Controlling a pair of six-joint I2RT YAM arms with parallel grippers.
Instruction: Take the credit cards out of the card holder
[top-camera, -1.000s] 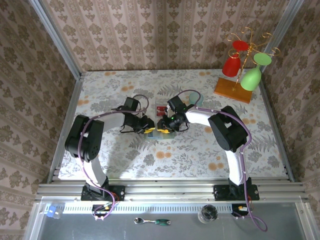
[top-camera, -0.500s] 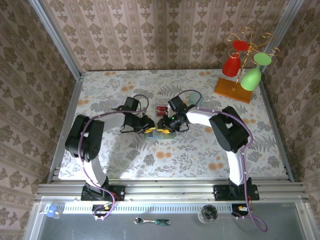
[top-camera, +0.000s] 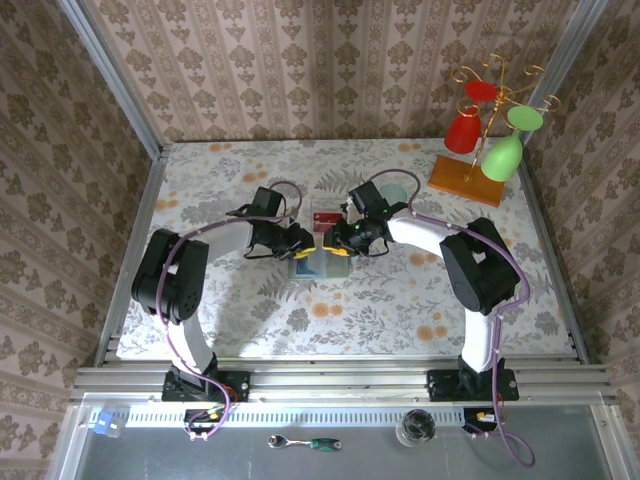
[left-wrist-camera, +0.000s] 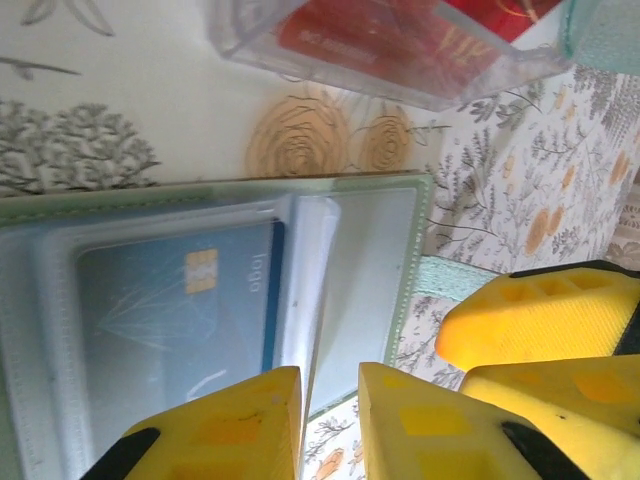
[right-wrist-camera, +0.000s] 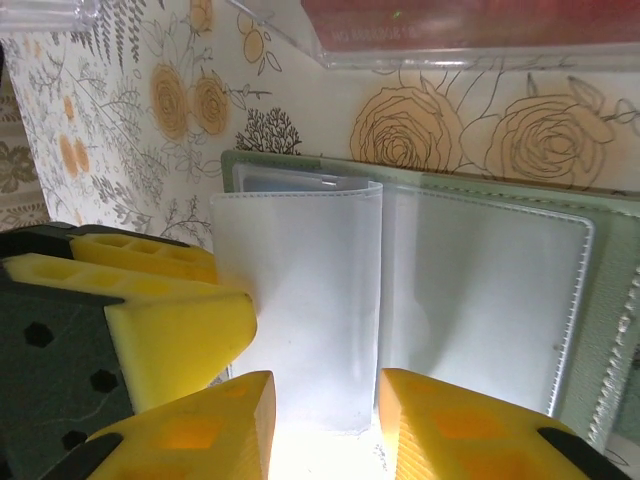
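The card holder (top-camera: 310, 266) lies open on the table (top-camera: 400, 290), a blue card (left-wrist-camera: 175, 300) inside its sleeve. The left gripper (left-wrist-camera: 330, 420) is at the edge of a raised clear leaf with narrow jaws, though whether they pinch cannot be told. The right gripper (right-wrist-camera: 325, 430) has part-open jaws flanking a clear leaf (right-wrist-camera: 300, 300). Since a second ago, both have shifted toward the tray (top-camera: 324, 217).

In the centre the left gripper (top-camera: 302, 242) and the right gripper (top-camera: 335, 247) crowded over the card holder (top-camera: 308, 267), a clear box (top-camera: 325, 217) above them. The table (top-camera: 400, 300) lay free at left and below; a glass stand (top-camera: 482, 150) blocked the upper right.
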